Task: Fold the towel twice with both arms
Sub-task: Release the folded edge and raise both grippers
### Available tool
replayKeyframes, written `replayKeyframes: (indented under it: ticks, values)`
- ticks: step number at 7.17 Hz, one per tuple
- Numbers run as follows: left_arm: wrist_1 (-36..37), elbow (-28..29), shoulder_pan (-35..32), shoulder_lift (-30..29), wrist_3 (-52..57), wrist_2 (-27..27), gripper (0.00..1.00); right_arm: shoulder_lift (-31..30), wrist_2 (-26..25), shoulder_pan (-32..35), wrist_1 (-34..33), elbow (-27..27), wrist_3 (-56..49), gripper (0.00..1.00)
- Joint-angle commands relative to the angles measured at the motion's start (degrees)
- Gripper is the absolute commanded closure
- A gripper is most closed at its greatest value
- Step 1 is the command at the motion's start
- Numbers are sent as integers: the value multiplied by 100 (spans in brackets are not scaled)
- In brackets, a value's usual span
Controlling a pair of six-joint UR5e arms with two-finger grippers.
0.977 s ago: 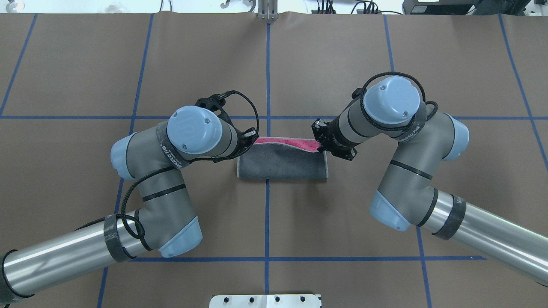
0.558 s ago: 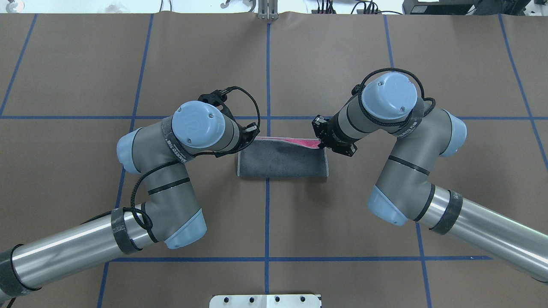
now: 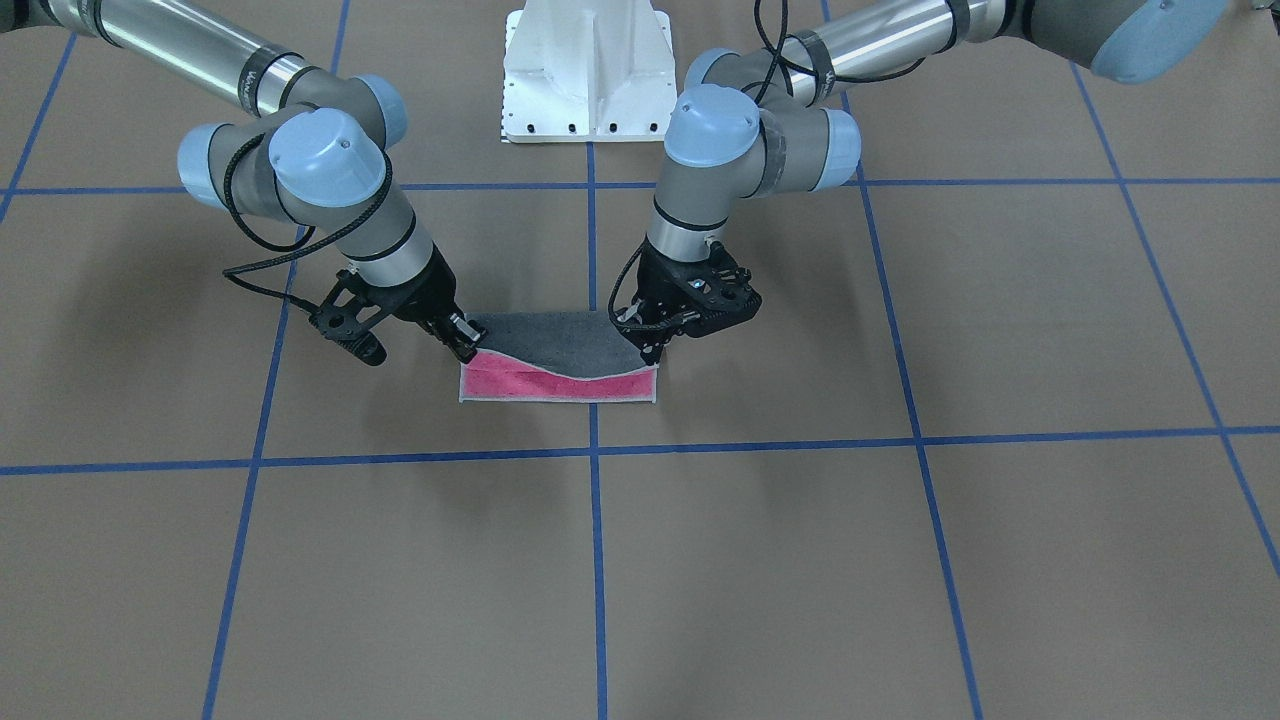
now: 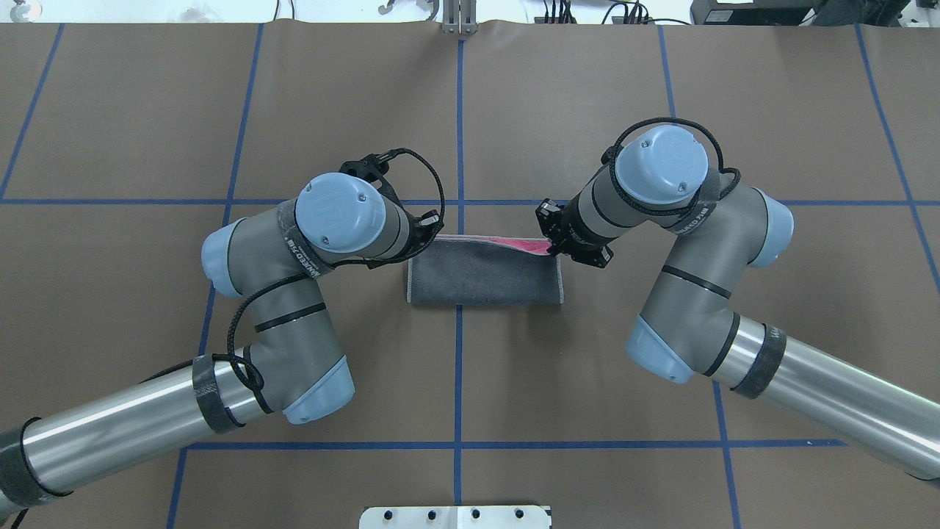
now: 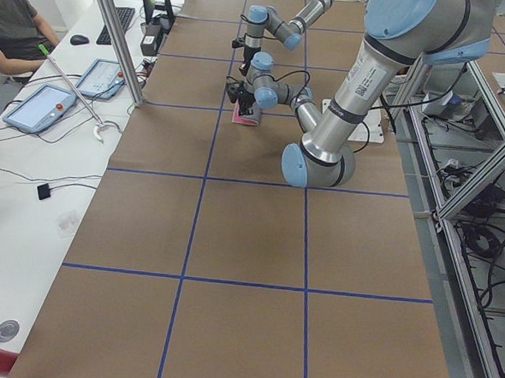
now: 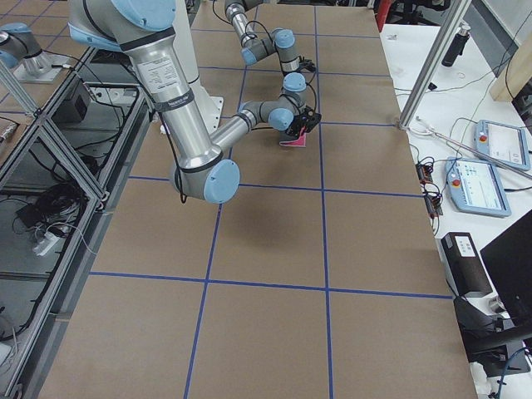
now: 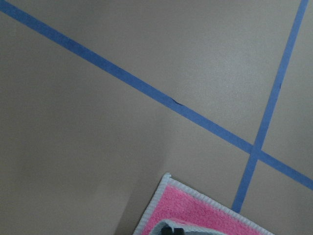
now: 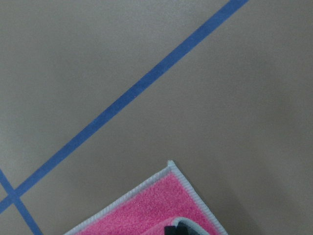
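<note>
One towel (image 4: 481, 281), two arms (image 4: 279, 294) (image 4: 690, 294), one person (image 5: 14, 20)

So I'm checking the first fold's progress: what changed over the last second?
The left end effector and right end effector drew the grey top layer of the towel farther from the robot, narrowing the pink strip showing at the far edge. Both grips and the bottom layer stayed put.

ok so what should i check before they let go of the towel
1. Left gripper pinching its towel corner: ok.
2. Right gripper pinching its corner: ok.
3. Top layer's edge lined up with the far edge: not ok, a pink strip shows.
4. Held edge straight: not ok, it bows between the grippers.
5. Near crease straight: ok.
6. Corners down on the lower layer: cannot tell.
</note>
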Motion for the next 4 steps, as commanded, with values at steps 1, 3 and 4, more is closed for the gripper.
replayKeyframes:
  ticks: [1,3,4]
  values:
    - [-166,81,-18,0,1,9,95,93,0,26,1,-142,-8,65]
    - [-202,90,-88,0,1,0,32,102,9,79,10,-143,0,44]
    - [-219,90,-141,-9,-8,0,0,137,9,79,10,-116,18,1]
